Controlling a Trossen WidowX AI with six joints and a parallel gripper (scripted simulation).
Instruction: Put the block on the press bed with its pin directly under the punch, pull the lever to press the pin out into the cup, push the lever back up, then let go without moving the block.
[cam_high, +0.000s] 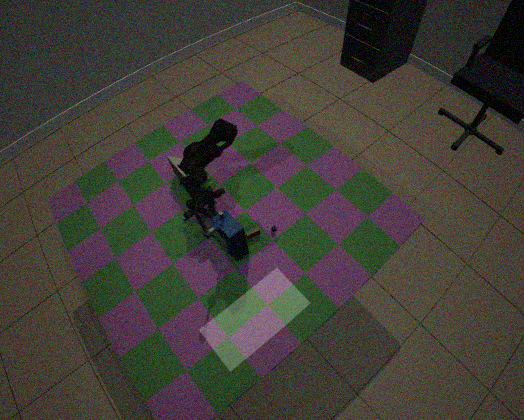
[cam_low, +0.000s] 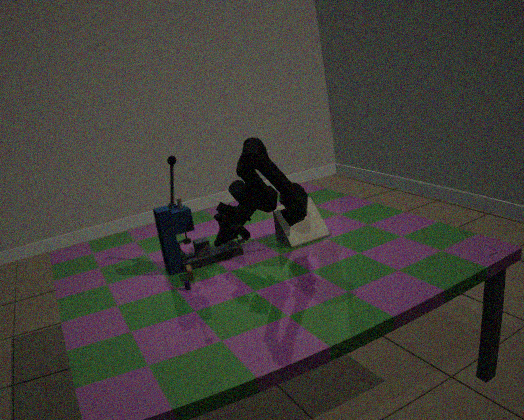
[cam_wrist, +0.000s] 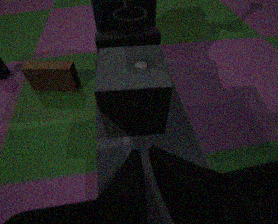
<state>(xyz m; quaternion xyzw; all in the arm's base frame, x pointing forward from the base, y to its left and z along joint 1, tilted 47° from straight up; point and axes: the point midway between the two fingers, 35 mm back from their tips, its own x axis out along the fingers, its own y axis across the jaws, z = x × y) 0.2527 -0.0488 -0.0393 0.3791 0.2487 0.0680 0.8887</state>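
Gripper (cam_high: 206, 222) (cam_low: 219, 243) (cam_wrist: 144, 155): almost all the way closed, nothing in it, tips just short of the block
Block (cam_low: 201, 246) (cam_wrist: 132, 107): sitting on the gray track, between gripper and press post
Pin (cam_wrist: 140, 65): 1 pale dot on the block's top
Wood piece (cam_high: 254, 233) (cam_low: 189, 275) (cam_wrist: 51, 75): beside the track
Lever (cam_low: 172, 185): straight up on the blue press (cam_high: 231, 232) (cam_low: 167, 240)
Chair (cam_high: 492, 82): far off on the floor

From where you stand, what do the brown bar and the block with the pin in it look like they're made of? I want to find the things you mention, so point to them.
The brown bar (cam_wrist: 50, 77) looks like wood, matte, going by its warm brown colour. The block (cam_wrist: 131, 80) could be metal or plastic: plain grey top, no obvious shine, too dim to settle.
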